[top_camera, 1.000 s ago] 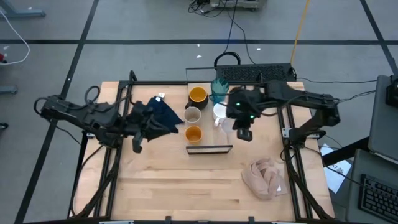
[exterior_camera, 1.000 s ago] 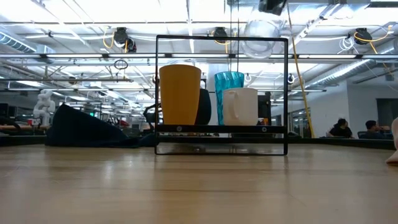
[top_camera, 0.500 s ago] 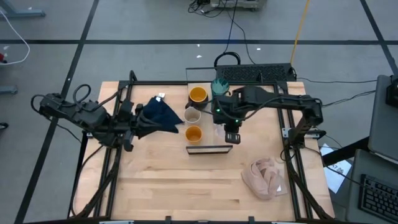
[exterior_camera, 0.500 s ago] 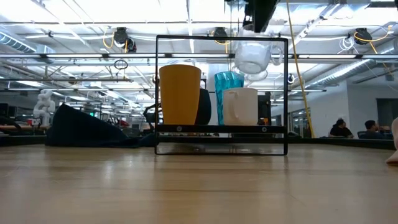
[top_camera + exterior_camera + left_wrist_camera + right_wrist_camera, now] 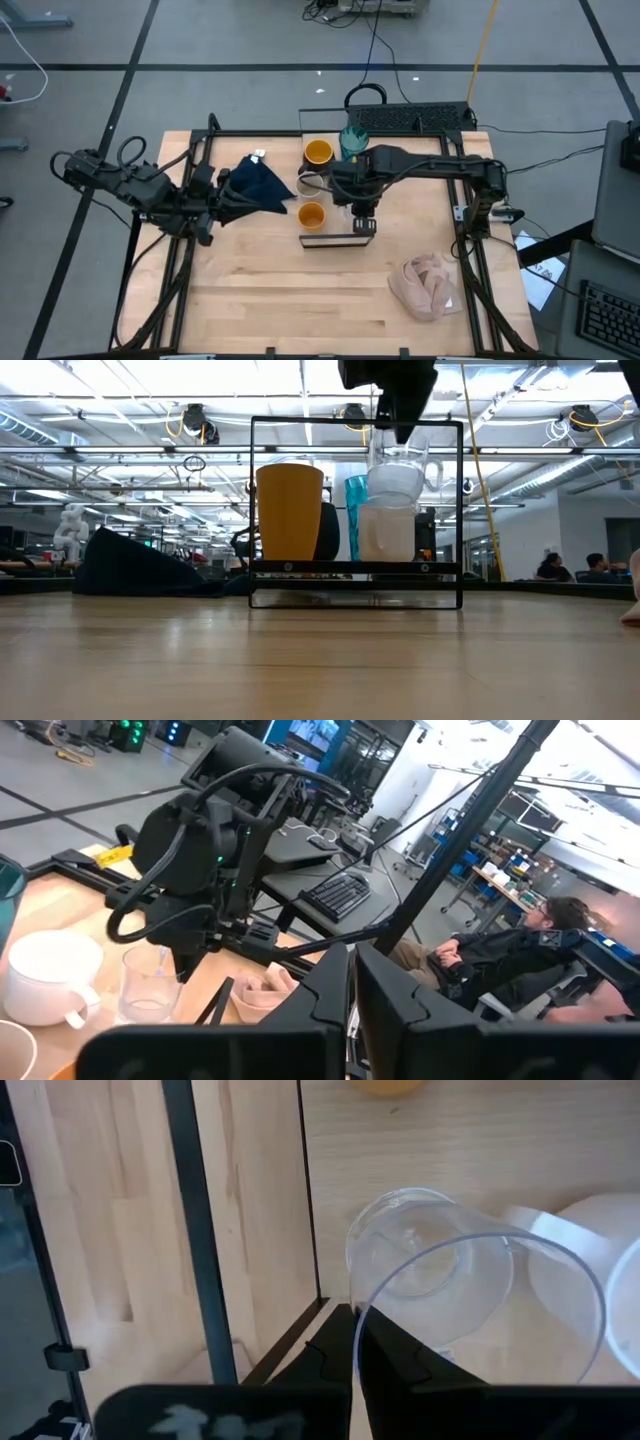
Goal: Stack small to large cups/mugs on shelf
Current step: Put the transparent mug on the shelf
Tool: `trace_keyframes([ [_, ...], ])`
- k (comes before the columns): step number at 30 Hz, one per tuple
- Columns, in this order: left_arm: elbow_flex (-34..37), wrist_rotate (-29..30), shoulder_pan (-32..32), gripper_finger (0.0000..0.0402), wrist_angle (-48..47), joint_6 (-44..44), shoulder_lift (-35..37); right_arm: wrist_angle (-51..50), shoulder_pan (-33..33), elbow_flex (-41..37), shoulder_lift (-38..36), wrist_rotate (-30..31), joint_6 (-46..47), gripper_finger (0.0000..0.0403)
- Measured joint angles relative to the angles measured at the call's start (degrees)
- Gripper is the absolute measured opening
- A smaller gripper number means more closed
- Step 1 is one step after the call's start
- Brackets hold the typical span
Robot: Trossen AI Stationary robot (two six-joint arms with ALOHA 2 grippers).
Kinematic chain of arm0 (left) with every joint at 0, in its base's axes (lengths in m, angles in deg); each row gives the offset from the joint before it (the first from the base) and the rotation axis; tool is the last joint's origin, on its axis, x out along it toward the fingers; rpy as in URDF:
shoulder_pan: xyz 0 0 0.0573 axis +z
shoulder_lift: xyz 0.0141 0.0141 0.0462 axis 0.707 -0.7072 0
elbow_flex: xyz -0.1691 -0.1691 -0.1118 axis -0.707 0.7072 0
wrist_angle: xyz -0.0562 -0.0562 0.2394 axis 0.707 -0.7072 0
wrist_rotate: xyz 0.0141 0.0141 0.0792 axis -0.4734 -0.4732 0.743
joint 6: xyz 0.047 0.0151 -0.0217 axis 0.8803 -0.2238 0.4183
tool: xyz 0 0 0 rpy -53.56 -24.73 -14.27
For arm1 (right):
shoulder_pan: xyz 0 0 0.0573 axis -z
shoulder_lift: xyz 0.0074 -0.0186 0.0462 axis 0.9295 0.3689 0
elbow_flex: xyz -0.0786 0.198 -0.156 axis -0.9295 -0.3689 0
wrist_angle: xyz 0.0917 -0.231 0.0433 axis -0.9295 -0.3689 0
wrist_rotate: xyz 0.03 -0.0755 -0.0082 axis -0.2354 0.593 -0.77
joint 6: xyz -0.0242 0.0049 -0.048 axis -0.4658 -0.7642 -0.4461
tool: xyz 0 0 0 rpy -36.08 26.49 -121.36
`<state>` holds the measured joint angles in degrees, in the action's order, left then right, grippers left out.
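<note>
– while the right end effector [image 5: 352, 1316] hangs over the shelf [image 5: 355, 568], what has it got?
– its fingers are pinched together on the rim of the small clear glass [image 5: 432, 1270]. the glass hangs mouth up, in front of the white mug [image 5: 385, 536]. from table height its base sits at the mug's rim; i cannot tell whether they touch.

– where is that on the worktop [image 5: 300, 310]?
– from above, toward 12 o'clock of the middle, with the arm reaching in from 3 o'clock and covering the white mug.

– and the other cups?
– the teal ribbed tumbler [image 5: 351, 139] is at 12 o'clock of the end effector. the black mug with yellow-orange inside [image 5: 318, 152] is at about 10 o'clock. the small grey-beige cup [image 5: 309, 185] and the small orange cup [image 5: 311, 214] are at 9 o'clock, the orange one nearer the shelf's dark front edge.

– the left end effector [image 5: 207, 230]?
– at 9 o'clock of the worktop, fingers closed on nothing, just beside the dark navy cloth [image 5: 258, 186]. the pink-beige cloth [image 5: 428, 285] lies at 4 o'clock.

– any writing?
– a small white tag [image 5: 258, 155] lies by the navy cloth, too small to read.
</note>
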<state>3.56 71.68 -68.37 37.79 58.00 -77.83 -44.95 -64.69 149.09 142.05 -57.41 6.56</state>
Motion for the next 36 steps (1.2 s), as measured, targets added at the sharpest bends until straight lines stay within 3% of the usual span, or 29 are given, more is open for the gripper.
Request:
trace_keyframes([
  [18,0.00,-0.76,0.02,0.0021,0.02,0.44,0.00,9.33,-1.14,-9.99,0.22,-1.97,2.70,0.0000],
  [36,0.00,-0.98,0.03,0.0021,0.04,0.42,0.00,11.62,-1.14,-11.86,1.63,-1.80,1.18,0.0000],
])
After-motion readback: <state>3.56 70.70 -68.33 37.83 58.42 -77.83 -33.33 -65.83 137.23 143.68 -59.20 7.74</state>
